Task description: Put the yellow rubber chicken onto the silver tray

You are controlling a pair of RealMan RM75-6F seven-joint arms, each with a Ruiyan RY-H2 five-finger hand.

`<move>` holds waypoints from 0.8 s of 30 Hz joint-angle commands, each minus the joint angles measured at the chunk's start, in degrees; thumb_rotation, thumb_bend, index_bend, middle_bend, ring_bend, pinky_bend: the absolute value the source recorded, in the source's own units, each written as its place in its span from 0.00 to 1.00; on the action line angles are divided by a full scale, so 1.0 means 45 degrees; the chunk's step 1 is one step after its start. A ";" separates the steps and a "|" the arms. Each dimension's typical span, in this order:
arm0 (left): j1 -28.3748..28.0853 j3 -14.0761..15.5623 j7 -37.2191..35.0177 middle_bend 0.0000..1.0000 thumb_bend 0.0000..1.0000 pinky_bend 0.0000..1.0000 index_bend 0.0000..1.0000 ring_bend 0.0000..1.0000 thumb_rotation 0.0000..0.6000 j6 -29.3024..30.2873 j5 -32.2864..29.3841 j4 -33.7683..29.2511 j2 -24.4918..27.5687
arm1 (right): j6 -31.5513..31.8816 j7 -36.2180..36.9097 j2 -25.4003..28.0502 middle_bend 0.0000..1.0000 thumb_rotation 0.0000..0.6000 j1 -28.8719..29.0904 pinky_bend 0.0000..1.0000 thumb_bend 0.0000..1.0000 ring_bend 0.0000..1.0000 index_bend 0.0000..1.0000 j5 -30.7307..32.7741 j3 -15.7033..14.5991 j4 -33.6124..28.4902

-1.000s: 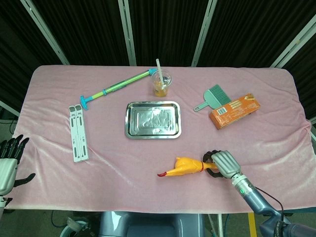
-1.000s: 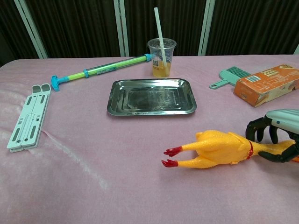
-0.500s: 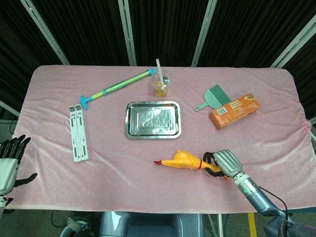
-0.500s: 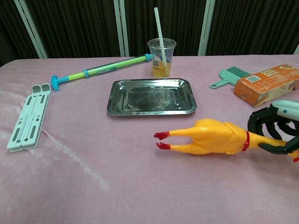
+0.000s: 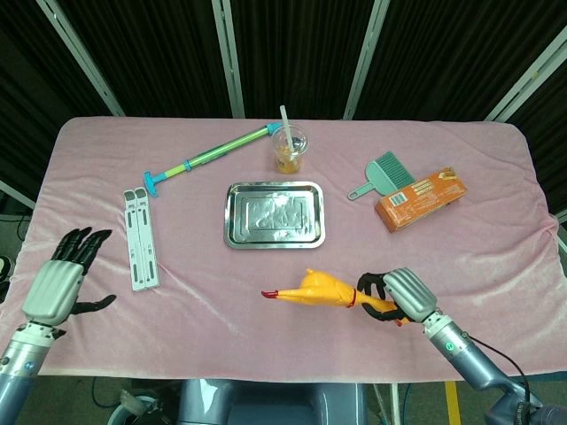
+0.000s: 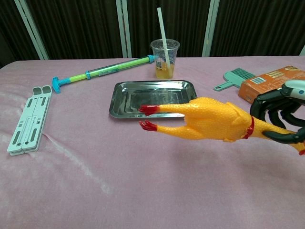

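The left hand [image 5: 60, 285] appeared only in the head view, fingers spread, holding nothing. The chicken [image 6: 205, 119] hung clear of the cloth, feet toward the tray [image 6: 119, 106]. The right hand [image 6: 281, 114], partly cut off, gripped its neck.

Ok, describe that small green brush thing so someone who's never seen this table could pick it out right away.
Start at the silver tray in the middle of the pink cloth and look to the right of it, towards the orange box. The teal hand brush lies flat just left of that box. It is the only small fan-shaped teal thing with a short handle; the other green item, the long water squirter, is far left.
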 commanded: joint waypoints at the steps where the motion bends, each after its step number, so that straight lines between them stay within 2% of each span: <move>1: -0.1104 -0.0558 -0.0271 0.11 0.00 0.01 0.05 0.04 1.00 -0.1173 0.0064 -0.1087 0.0105 | -0.0046 -0.0328 0.0028 0.70 1.00 0.0218 0.88 0.61 0.71 0.91 -0.0123 0.0115 -0.0279; 5: -0.2229 -0.1102 -0.0026 0.12 0.01 0.01 0.07 0.05 1.00 -0.2528 -0.0427 -0.2195 0.0232 | -0.0280 -0.0893 -0.0074 0.70 1.00 0.0475 0.88 0.61 0.71 0.91 -0.0042 0.0302 -0.0539; 10: -0.3574 -0.1881 0.1172 0.14 0.02 0.02 0.07 0.07 1.00 -0.3924 -0.2191 -0.3395 -0.0128 | -0.0716 -0.1543 -0.0247 0.70 1.00 0.0853 0.88 0.61 0.71 0.91 0.0419 0.0733 -0.0861; 15: -0.4725 -0.2268 0.2483 0.14 0.01 0.02 0.06 0.07 1.00 -0.4798 -0.4135 -0.3996 -0.0742 | -0.1066 -0.1871 -0.0326 0.70 1.00 0.1190 0.88 0.61 0.71 0.91 0.0924 0.1173 -0.1074; 19: -0.5388 -0.2370 0.3205 0.14 0.01 0.03 0.06 0.07 1.00 -0.5050 -0.5196 -0.4116 -0.1226 | -0.1269 -0.1955 -0.0397 0.70 1.00 0.1460 0.87 0.61 0.71 0.91 0.1220 0.1512 -0.1162; 24: -0.6204 -0.2402 0.4824 0.14 0.01 0.03 0.06 0.07 1.00 -0.4442 -0.6629 -0.3753 -0.2405 | -0.1563 -0.1911 -0.0450 0.70 1.00 0.1785 0.88 0.61 0.71 0.91 0.1547 0.1831 -0.1309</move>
